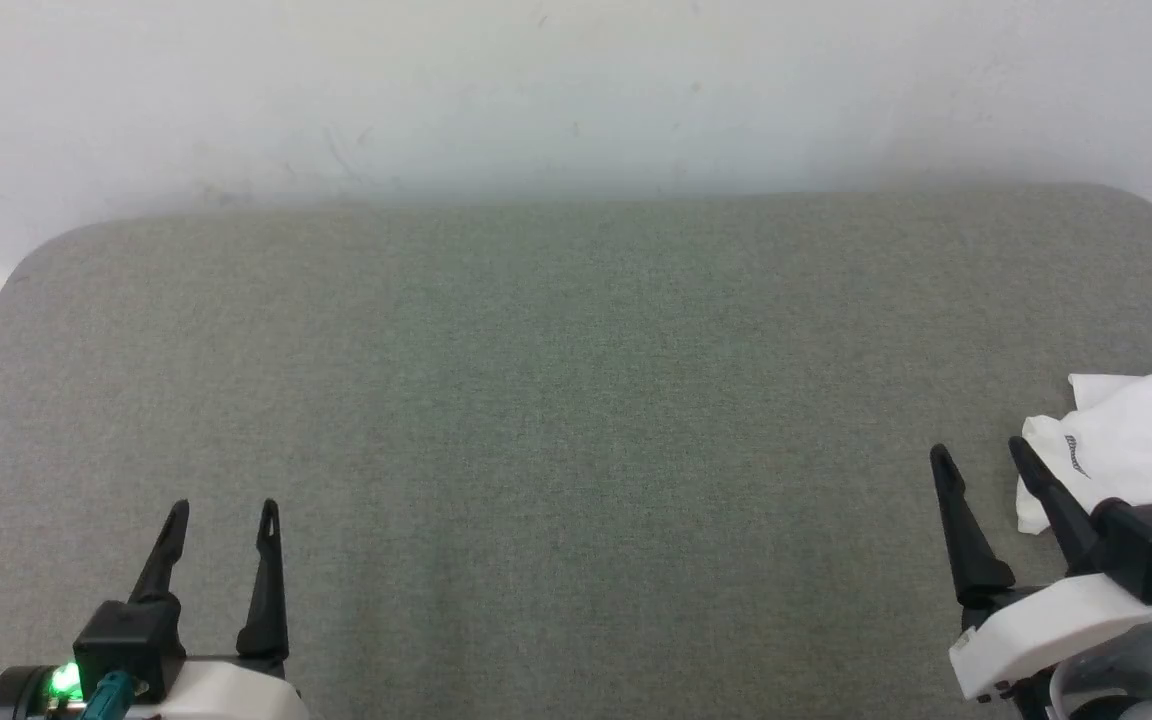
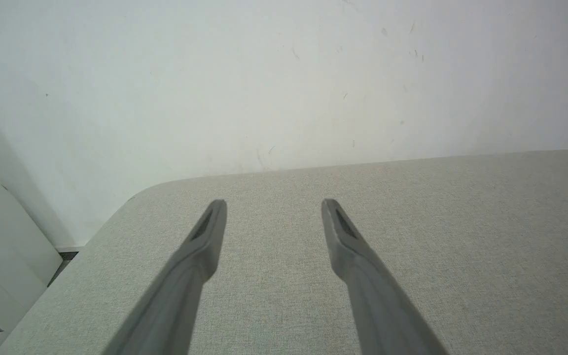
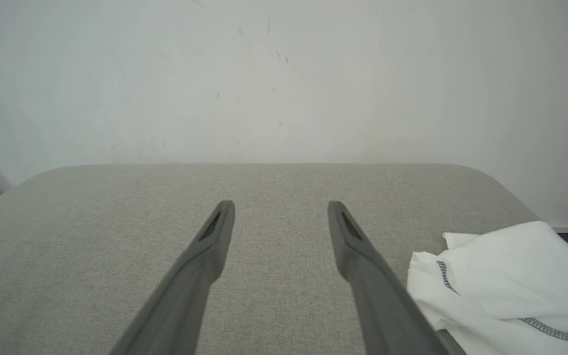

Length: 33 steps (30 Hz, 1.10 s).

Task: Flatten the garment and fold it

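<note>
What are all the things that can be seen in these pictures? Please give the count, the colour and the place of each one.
garment: one, white with dark grey zigzag stitching, bunched up at the right edge of the table
table surface: one, grey-green fabric with rounded far corners, spread before the robot
wall: one, off-white with faint marks, behind the table
left tool: one, two dark fingers on a white and black mount, open and holding nothing, over the near left of the table
right tool: one, two dark fingers on a white and black mount, open and holding nothing, over the near right of the table, close beside the garment
</note>
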Tool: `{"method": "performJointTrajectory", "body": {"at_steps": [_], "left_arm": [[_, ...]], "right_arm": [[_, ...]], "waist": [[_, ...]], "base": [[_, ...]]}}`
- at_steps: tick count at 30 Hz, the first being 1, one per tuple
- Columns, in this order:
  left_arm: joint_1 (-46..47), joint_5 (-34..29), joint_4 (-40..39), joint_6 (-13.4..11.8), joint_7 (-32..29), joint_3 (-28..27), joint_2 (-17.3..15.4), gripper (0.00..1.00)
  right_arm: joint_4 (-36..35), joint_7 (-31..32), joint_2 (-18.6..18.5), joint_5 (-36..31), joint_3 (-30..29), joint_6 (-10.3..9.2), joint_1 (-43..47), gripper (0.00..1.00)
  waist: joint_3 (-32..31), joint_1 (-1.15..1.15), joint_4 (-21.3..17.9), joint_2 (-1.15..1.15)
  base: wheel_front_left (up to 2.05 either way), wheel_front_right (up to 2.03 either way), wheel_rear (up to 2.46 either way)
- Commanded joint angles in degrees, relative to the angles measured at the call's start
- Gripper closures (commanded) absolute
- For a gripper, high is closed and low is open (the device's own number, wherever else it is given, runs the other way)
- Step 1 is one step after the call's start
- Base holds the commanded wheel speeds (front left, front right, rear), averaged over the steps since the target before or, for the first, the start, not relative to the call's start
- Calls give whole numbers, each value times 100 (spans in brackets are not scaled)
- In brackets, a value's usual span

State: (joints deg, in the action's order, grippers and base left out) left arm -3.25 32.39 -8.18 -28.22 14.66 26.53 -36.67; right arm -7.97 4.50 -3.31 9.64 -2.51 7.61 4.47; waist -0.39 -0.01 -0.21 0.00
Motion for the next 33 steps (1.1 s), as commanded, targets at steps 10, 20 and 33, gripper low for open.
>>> {"method": "performJointTrajectory", "body": {"at_steps": [10,20,33], "left_arm": [[-28,-68,388,299,-3,-250,278,100],[-1,-303,420,488,-113,-428,510,100],[35,-634,465,751,-265,-678,833,100]], "right_arm": [[-9,1,11,-5,-13,0,46,100],[51,-33,13,-77,7,-1,10,100],[135,-80,17,-177,34,-2,-41,100]], "waist": [[-19,1,-17,0],[-15,1,-14,0],[-9,1,-10,0]], "base": [[0,0,0],[0,0,0],[0,0,0]]}}
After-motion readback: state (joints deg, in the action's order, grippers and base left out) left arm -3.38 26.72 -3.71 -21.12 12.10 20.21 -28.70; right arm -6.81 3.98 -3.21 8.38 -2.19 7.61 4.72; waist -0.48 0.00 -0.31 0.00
